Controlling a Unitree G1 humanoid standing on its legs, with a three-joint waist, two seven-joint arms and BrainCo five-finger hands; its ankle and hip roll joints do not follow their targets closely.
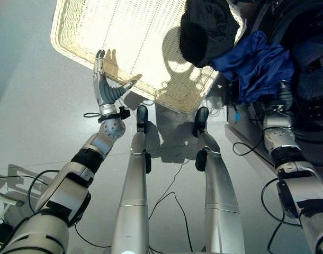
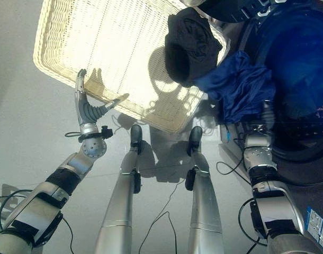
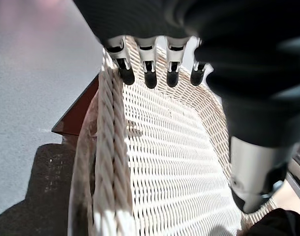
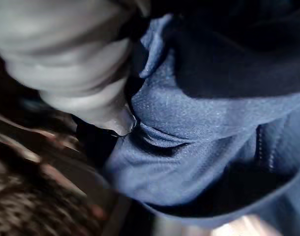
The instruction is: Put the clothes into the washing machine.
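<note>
The right hand [image 4: 81, 69] is blurred and buried in the blue garment [image 1: 254, 66], so its fingers are hidden. The picture edge cuts off the wicker basket [image 1: 87, 32].

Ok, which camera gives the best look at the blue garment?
The left eye view: the blue garment shows whole there, bunched between the wicker basket and the washing machine. The right eye view shows the same. The right wrist view gives close-up blue folds against the right hand; the left wrist view misses it.

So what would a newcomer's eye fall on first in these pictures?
A large white wicker basket on the grey floor, with a black garment heaped on its far right corner. Beside it, blue cloth drapes over the right robot hand; the left robot hand rests open at the basket's near rim.
</note>
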